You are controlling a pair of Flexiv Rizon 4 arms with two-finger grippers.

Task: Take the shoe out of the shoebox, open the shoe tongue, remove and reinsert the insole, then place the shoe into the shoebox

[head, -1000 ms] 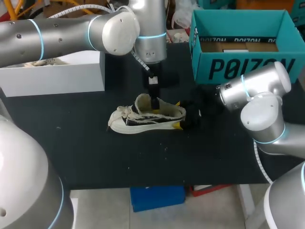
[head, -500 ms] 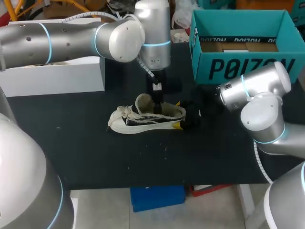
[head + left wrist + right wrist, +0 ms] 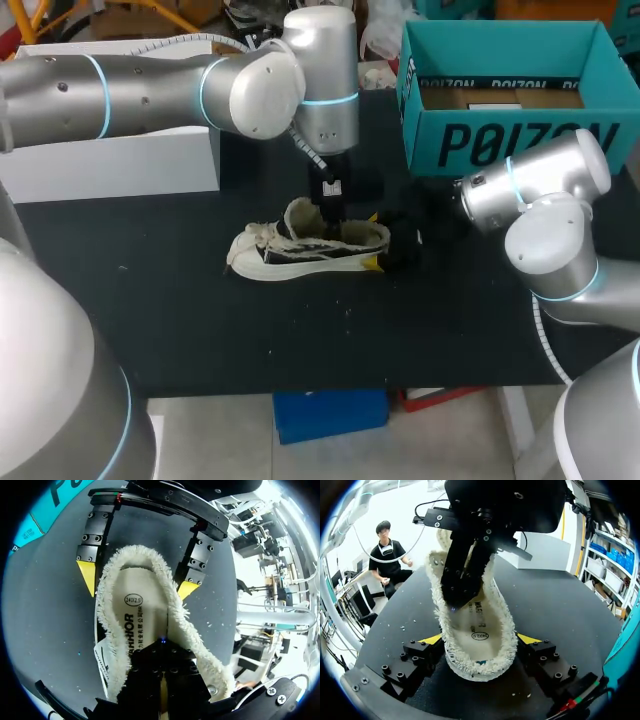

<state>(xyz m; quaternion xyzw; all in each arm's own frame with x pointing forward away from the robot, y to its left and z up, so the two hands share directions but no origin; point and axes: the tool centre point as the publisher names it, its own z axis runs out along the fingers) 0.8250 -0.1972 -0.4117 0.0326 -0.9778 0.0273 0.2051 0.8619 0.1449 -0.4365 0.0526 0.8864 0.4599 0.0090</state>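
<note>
Shoebox front: one word in big dark block letters runs across the teal wall, and my right arm covers its last letters.
Shoebox, left wrist view: only a scrap of that lettering shows.
Insole inside the shoe: a dark printed word runs along its length, partly hidden.
Insole heel: an oval stamp holds small digits.
Right wrist view: the same word and oval stamp show on the insole.
Shoe side, head view: too small to read.

shoe toe visible beside left gripper
</note>
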